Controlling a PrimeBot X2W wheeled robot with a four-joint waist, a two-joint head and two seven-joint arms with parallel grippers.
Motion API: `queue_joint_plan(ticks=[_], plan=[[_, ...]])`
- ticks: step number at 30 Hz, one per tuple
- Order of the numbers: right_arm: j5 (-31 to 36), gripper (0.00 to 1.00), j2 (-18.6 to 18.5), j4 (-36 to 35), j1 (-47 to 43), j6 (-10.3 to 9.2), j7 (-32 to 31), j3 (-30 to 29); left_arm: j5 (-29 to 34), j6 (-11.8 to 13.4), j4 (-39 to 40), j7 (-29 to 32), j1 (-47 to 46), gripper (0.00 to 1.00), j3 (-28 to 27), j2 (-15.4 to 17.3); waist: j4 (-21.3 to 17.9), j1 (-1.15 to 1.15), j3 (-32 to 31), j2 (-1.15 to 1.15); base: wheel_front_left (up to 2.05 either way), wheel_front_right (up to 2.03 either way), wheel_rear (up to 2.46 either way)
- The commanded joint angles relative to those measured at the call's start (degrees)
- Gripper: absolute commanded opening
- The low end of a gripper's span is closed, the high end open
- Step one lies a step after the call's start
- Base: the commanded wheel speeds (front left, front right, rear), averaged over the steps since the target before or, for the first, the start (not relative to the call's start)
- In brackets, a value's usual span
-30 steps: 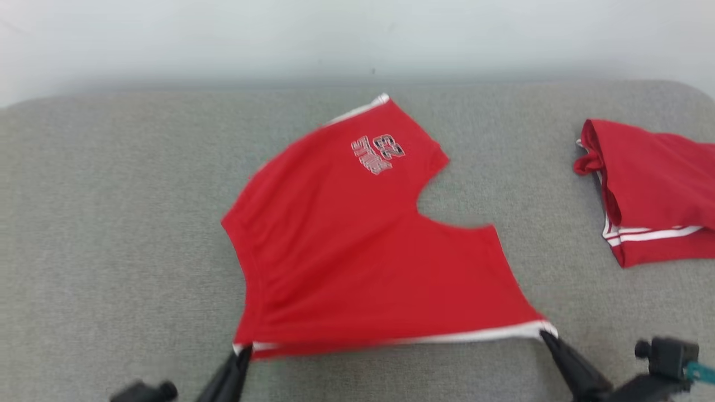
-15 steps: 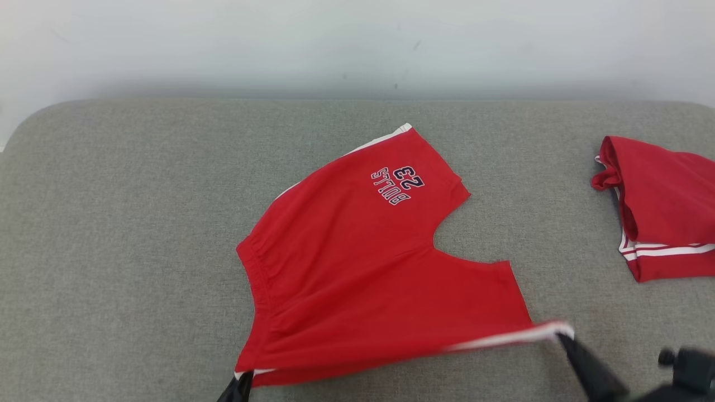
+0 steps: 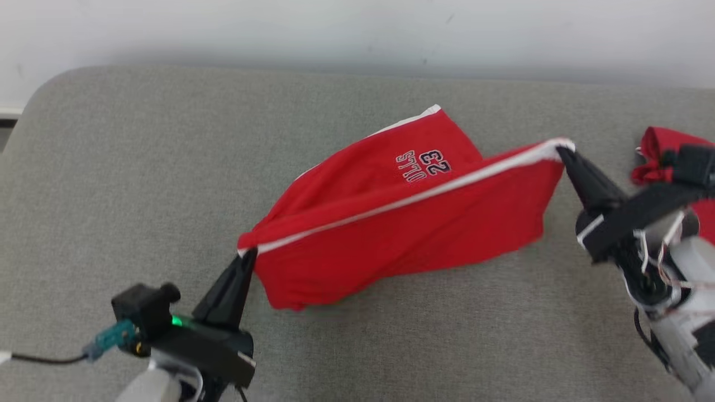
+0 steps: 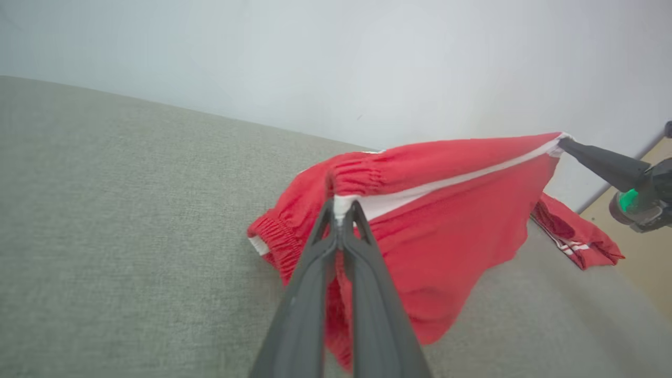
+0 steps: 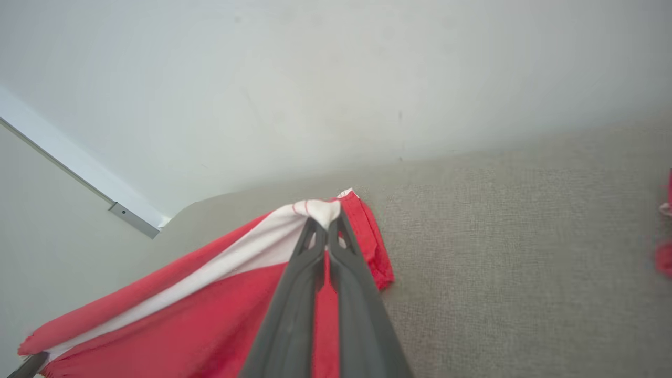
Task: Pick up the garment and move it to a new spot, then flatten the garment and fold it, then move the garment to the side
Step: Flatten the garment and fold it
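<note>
**Head view:** red shorts (image 3: 402, 234) are seen at frame centre on the grey cushion (image 3: 139, 184), stretched diagonally from lower left to upper right. The white side stripe (image 3: 402, 202) is pulled taut between the two claws. Left gripper (image 3: 248, 254), lower left, is closed tight on the stripe's waistband end. Right gripper (image 3: 564, 152), upper right, is pinched together on the stripe's hem end. The other leg, marked with the 23 print (image 3: 423, 165), is laid on the cushion above the stripe. A second red garment (image 3: 653, 145) is partly hidden behind the right arm at the right edge. A pale wall (image 3: 335, 28) is seen across the top.

**Left wrist view:** the arm's own fingers are pressed together at centre, clamped on the stripe end beside the gathered elastic waistband (image 4: 357, 176). The striped edge is held up off the cushion, and fabric is hung below it. The right gripper is seen at the right edge, fastened on the far corner. The second red garment is laid below it on the cushion. Tan floor (image 4: 651, 210) is seen at far right.

**Right wrist view:** the arm's own fingers are closed on the bunched white stripe end at centre. The shorts are drawn down to the lower left corner, where the left gripper's tip is just seen. Red scraps at the right edge cannot be identified.
</note>
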State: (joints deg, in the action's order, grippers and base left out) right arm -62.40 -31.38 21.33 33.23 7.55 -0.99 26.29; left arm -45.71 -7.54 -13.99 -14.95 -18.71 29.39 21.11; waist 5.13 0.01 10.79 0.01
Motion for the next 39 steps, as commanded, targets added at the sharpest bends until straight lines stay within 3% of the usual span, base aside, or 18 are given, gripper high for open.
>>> queue_joint_plan(ticks=[1, 16, 27, 28, 29, 30, 31, 39], plan=[[0.55, 0.00, 0.50, 1.28, 1.90, -0.10, -0.47, 0.16, -0.91, 0.17, -0.98, -0.11, -1.48, 0.00, 0.17, 0.38, 1.55, -0.01, 1.99, -0.01, 0.00, 0.00, 0.00], [8.22, 0.00, 7.58, 27.43, 30.65, -0.10, -4.61, 7.79, -7.46, 0.14, -11.45, -0.21, -20.91, 0.00, 7.74, -3.14, 7.61, -0.01, 12.12, -0.01, 0.00, 0.00, 0.00], [8.47, 0.00, 10.00, 37.66, 36.63, -0.10, -1.20, 11.95, -8.27, 0.14, -14.28, -0.22, -25.50, 0.00, 10.43, -5.04, 9.21, -0.01, 14.93, -0.01, 0.00, 0.00, 0.00], [8.46, 0.05, 10.04, 38.08, 36.86, -0.10, -0.72, 12.20, -8.36, 0.14, -14.38, -0.22, -25.63, 0.00, 10.28, -5.12, 9.20, -0.01, 14.86, -0.01, 0.00, 0.00, 0.00], [8.40, 0.46, 10.07, 38.33, 37.00, -0.10, -0.21, 12.55, -8.32, 0.14, -14.56, -0.22, -25.65, 0.14, 10.07, -5.22, 9.19, -0.01, 14.73, -0.01, 0.00, 0.00, 0.00], [7.94, 1.00, 10.23, 38.54, 36.86, -0.10, 0.12, 12.75, -8.07, 0.13, -14.83, -0.22, -25.61, 0.41, 9.87, -5.29, 9.16, -0.01, 14.54, -0.01, 0.00, 0.00, 0.00], [7.60, 1.00, 10.35, 38.69, 36.57, -0.10, 0.37, 13.04, -7.84, 0.13, -15.15, -0.22, -25.42, 1.00, 9.73, -5.34, 9.08, -0.01, 14.30, -0.01, 0.00, 0.00, 0.00], [4.27, 1.00, 10.02, 38.39, 32.98, -0.10, 2.75, 14.78, -6.50, 0.13, -16.17, -0.21, -21.44, 1.00, 9.84, -4.77, 7.89, -0.01, 9.83, -0.01, 0.00, 0.00, 0.00]])
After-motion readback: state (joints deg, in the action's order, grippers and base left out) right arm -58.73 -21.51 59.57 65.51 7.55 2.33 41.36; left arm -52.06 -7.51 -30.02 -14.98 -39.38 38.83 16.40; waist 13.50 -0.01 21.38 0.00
